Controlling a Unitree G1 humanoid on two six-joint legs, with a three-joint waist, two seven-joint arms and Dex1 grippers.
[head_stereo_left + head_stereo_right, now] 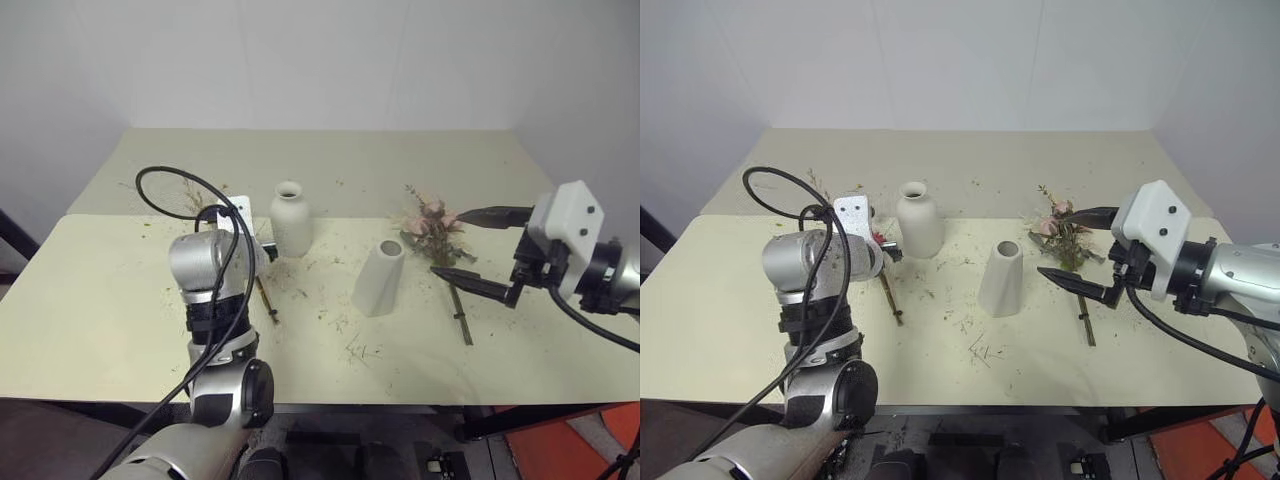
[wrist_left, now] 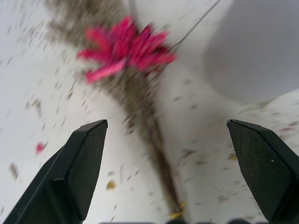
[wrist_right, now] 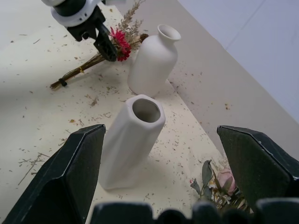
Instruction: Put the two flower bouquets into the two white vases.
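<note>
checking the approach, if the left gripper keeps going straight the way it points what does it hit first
Likely the slim bouquet: its stems run between the open left gripper fingers, pink flowers ahead. Depth is unclear; the table lies right under it.

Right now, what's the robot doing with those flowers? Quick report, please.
Left gripper open, over the pink bouquet. Right gripper open, above the rose bouquet. Both white vases upright, empty. Nothing in the way.

— Premises?
— Test room or lab: bare white walls (image 1: 320, 60), plain cream table (image 1: 100, 300) strewn with dried plant debris (image 1: 345, 320), no furnishings of a home noted
</note>
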